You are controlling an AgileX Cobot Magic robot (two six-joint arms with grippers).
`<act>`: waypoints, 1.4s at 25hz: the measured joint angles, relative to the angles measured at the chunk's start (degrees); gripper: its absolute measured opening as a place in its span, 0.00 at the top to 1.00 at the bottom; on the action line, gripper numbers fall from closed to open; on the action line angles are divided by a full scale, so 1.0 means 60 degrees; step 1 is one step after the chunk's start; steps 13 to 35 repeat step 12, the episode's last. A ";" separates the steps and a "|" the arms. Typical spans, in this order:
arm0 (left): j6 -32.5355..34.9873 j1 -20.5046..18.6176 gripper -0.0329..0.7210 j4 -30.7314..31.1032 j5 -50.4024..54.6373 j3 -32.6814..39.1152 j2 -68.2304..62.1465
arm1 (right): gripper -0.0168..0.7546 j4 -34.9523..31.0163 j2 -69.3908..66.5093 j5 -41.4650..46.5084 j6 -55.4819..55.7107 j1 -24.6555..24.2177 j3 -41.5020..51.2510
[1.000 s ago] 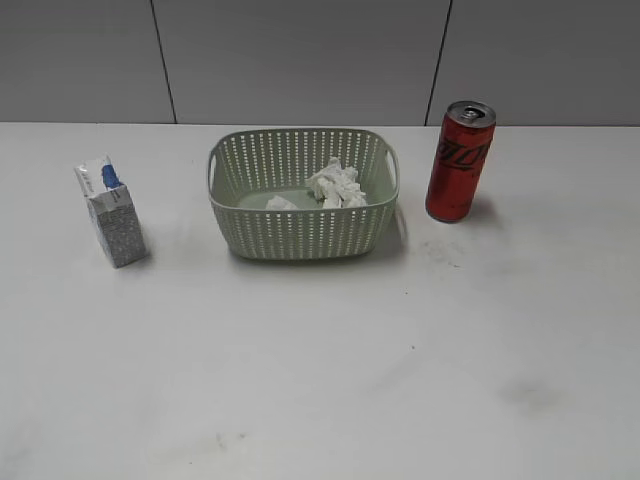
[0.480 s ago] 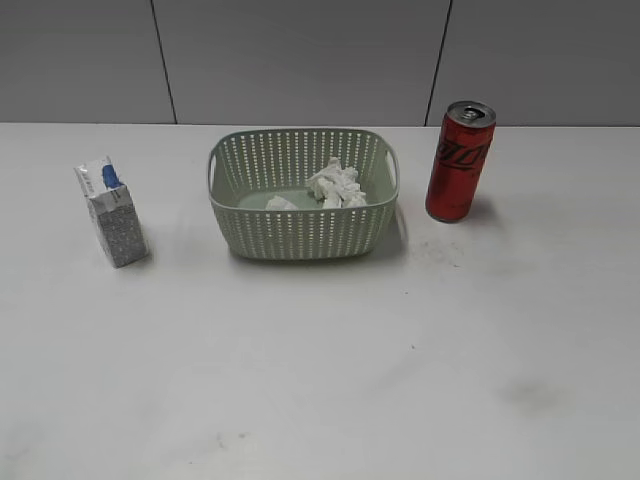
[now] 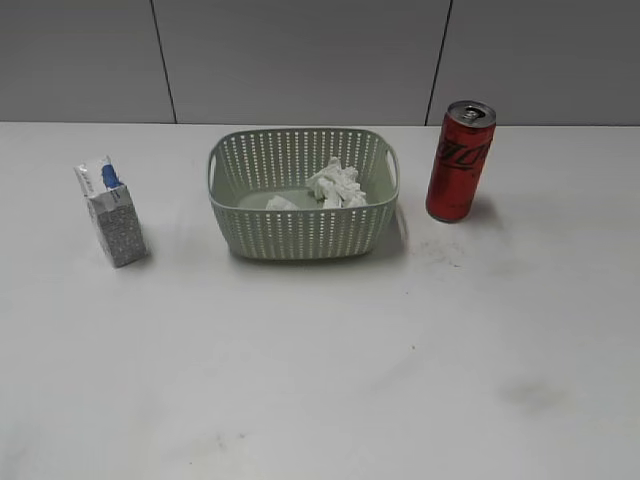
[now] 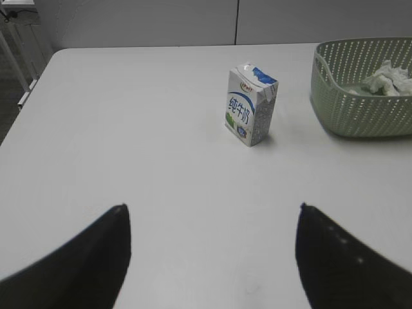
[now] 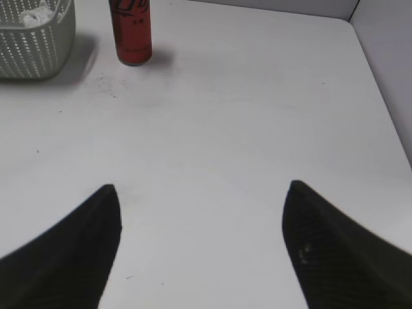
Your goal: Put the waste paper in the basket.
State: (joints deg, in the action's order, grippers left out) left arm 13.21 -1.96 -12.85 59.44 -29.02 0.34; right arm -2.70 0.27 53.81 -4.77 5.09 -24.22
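Observation:
The pale green slotted basket stands at the middle back of the white table. Crumpled white waste paper lies inside it, with a smaller wad to its left. The basket and the paper also show at the right of the left wrist view, and the basket's corner at the top left of the right wrist view. My left gripper is open and empty over bare table. My right gripper is open and empty over bare table. Neither gripper shows in the exterior view.
A small upright white-grey carton with a blue mark stands left of the basket; it also shows in the left wrist view. A red can stands right of the basket, also in the right wrist view. The table's right edge shows there.

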 joint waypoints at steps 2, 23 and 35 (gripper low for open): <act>0.0000 0.0000 0.17 0.0000 0.0000 0.0000 0.0000 | 0.21 0.0000 0.0000 0.0000 0.0003 0.0000 0.0000; -0.0002 0.0000 0.17 -0.0162 0.0000 0.0000 0.0000 | 0.21 0.0000 0.0000 0.0000 0.0003 0.0000 0.0011; -0.0002 0.0000 0.17 -0.0162 0.0000 0.0000 0.0000 | 0.21 0.0000 0.0000 0.0000 0.0003 0.0000 0.0011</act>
